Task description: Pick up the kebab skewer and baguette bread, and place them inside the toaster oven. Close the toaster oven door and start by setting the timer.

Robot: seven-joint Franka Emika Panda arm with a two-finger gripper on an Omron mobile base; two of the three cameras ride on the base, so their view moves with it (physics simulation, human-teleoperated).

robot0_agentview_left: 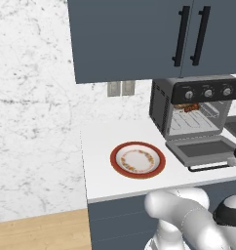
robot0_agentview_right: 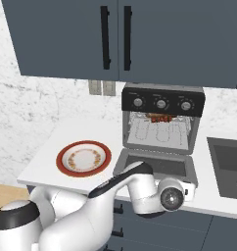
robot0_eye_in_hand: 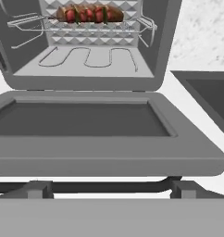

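The black toaster oven (robot0_agentview_left: 195, 105) stands on the counter with its door (robot0_eye_in_hand: 81, 120) dropped flat open. On the wire rack inside lies the kebab skewer (robot0_eye_in_hand: 86, 14), red and brown chunks in a row. A brown end shows beside it, and I cannot tell whether that is the baguette bread. My gripper (robot0_agentview_left: 235, 158) hangs low at the door's front edge, just before the black bar handle (robot0_eye_in_hand: 100, 186). It looks along the open door into the oven. Nothing sits between its fingers.
A red-rimmed plate (robot0_agentview_left: 115, 158) with nothing on it lies on the white counter left of the oven. A dark sink (robot0_agentview_right: 228, 166) is set in the counter to the oven's right. Dark blue wall cabinets (robot0_agentview_left: 139, 39) hang above.
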